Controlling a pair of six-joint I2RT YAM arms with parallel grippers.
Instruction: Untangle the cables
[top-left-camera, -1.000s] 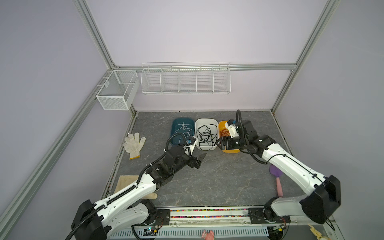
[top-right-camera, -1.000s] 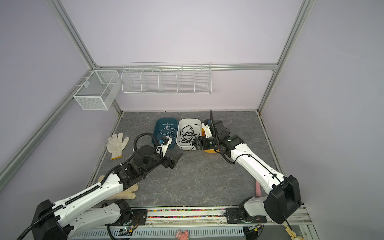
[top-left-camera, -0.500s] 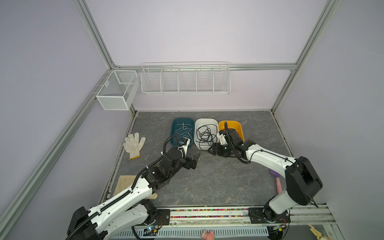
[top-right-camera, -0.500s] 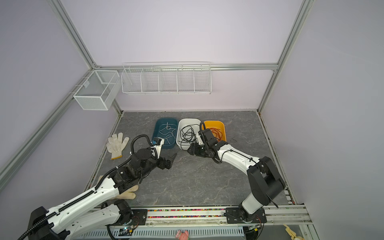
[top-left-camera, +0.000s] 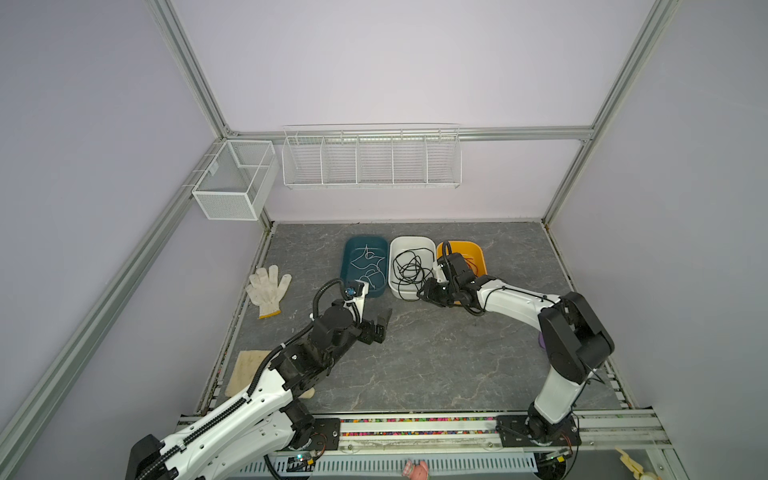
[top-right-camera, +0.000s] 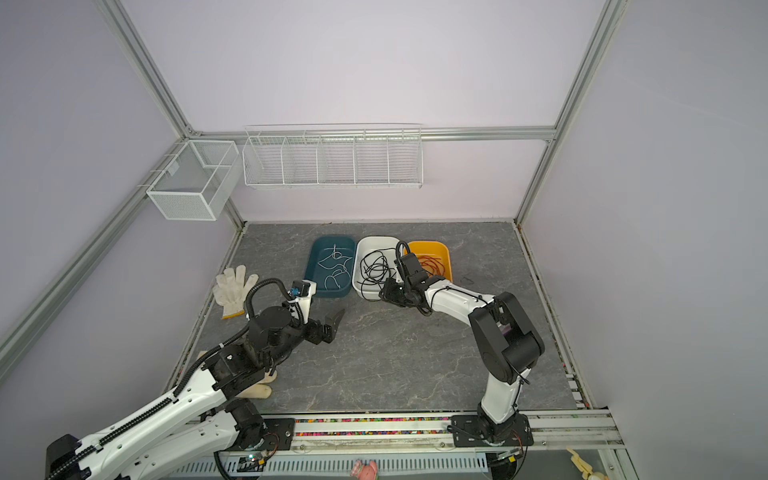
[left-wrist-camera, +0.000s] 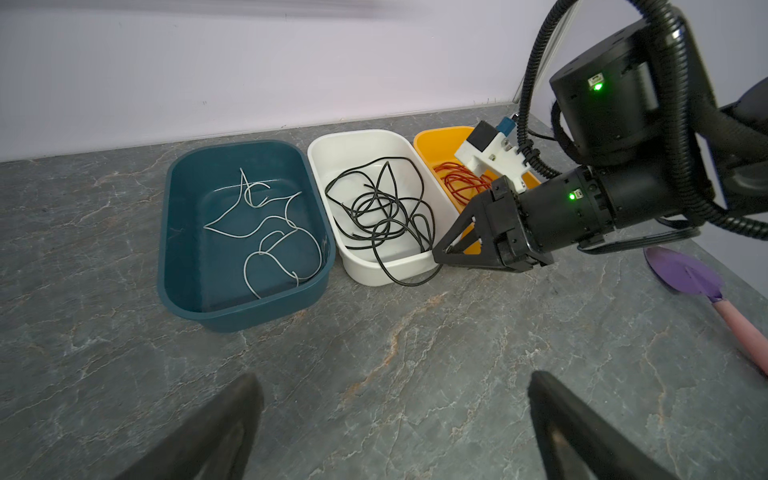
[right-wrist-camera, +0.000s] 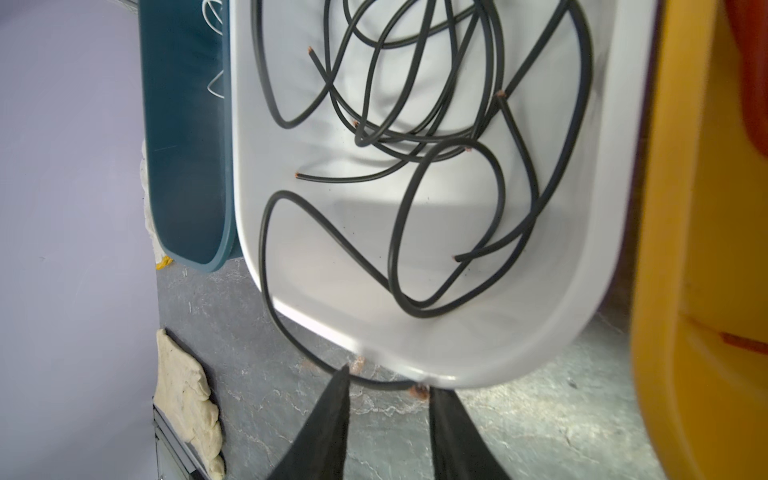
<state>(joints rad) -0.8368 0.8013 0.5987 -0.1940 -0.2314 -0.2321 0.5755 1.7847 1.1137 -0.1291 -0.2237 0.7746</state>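
The left claw (top-left-camera: 381, 323) is held wide open over the worktop (top-left-camera: 436, 357). White cables (top-left-camera: 368, 266) are kept in the teal bin (top-left-camera: 345, 270), black cables (top-left-camera: 409, 268) in the white bin (top-left-camera: 411, 241), red-orange cables (top-right-camera: 432, 264) in the orange bin (top-right-camera: 428, 247). One trailing black strand (right-wrist-camera: 382, 383) is straddled by the part-open right claw (right-wrist-camera: 390, 380).

- A robotics lab cell, folks: aluminium frame (top-left-camera: 195, 79) and plain lilac walls (top-left-camera: 374, 62) boxing in one grey table (top-left-camera: 436, 365).
- There's the left arm (top-left-camera: 232, 419) and the right arm (top-left-camera: 515, 303), white-and-black, bolted to a front rail (top-left-camera: 415, 438).
- And a wire rack (top-left-camera: 370, 160) on the back wall.
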